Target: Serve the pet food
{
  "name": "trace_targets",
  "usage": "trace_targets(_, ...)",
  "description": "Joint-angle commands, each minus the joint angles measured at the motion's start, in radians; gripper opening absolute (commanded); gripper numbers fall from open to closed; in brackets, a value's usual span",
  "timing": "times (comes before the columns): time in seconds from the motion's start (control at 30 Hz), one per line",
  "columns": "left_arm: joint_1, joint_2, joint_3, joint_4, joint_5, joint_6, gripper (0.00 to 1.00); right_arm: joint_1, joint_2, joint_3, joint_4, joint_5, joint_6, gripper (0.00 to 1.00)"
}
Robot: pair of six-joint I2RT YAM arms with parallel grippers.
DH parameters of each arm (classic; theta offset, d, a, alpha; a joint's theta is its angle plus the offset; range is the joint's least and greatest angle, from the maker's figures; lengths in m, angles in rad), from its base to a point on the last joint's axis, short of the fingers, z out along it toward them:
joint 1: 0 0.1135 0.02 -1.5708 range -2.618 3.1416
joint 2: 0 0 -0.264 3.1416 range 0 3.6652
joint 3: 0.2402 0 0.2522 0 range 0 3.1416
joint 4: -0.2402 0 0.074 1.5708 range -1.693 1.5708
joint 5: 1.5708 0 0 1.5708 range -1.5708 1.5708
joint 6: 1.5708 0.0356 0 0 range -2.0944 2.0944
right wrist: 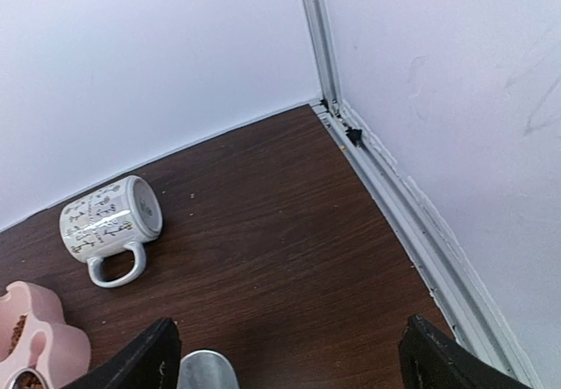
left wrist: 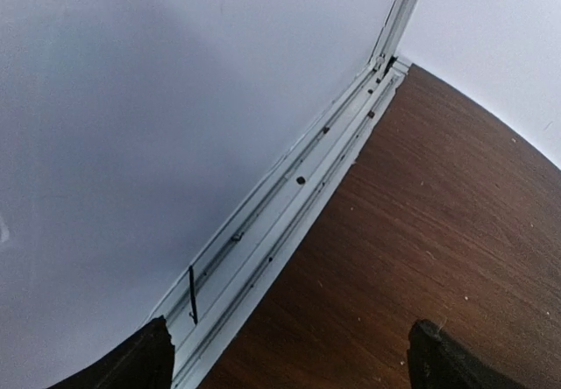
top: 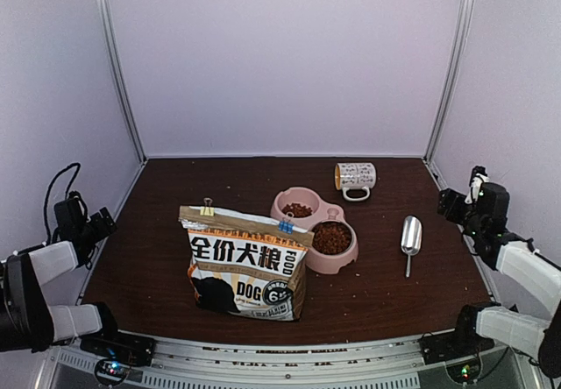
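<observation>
Reddish-brown pet food (top: 331, 238) fills the near well of a pink double bowl (top: 344, 261) at mid-table, and a smaller heap (top: 297, 209) lies in the far well. The bowl's edge shows in the right wrist view (right wrist: 44, 341). A kraft and white "DOG" bag (top: 247, 262) stands left of the bowl, shut with clips. A metal scoop (top: 410, 236) lies right of the bowl; its tip shows in the right wrist view (right wrist: 206, 371). My left gripper (left wrist: 294, 358) is open and empty by the left wall. My right gripper (right wrist: 289, 358) is open and empty near the right wall.
A white printed mug (top: 356, 177) lies on its side behind the bowl, also in the right wrist view (right wrist: 110, 222). White walls with metal rails (left wrist: 289, 205) bound the brown table (top: 386, 293) on three sides.
</observation>
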Motion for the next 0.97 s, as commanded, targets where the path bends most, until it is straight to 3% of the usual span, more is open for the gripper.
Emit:
trace_targets(0.0, -0.024, 0.064, -0.077, 0.441, -0.030, 0.085, 0.95, -0.005, -0.034, -0.157, 0.362, 0.151, -0.058, 0.88)
trace_targets(0.17, -0.219, 0.181, -0.025, 0.588, -0.140, 0.287, 0.97, -0.005, 0.084, -0.238, 0.599, 0.151, -0.105, 0.88)
trace_targets(0.33, -0.236, 0.294, 0.099, 0.507, -0.069, 0.312, 0.95, -0.005, 0.242, -0.253, 0.849, 0.126, -0.133, 0.88)
trace_targets(0.5, -0.239, 0.316, 0.051, 0.631, 0.002, 0.316, 0.95, -0.003, 0.348, -0.240, 0.965, 0.092, -0.140, 0.88)
trace_targets(0.93, -0.252, 0.311, 0.020, 0.689, -0.008, 0.331, 0.95, -0.003, 0.352, -0.248, 0.976, 0.086, -0.140, 0.88)
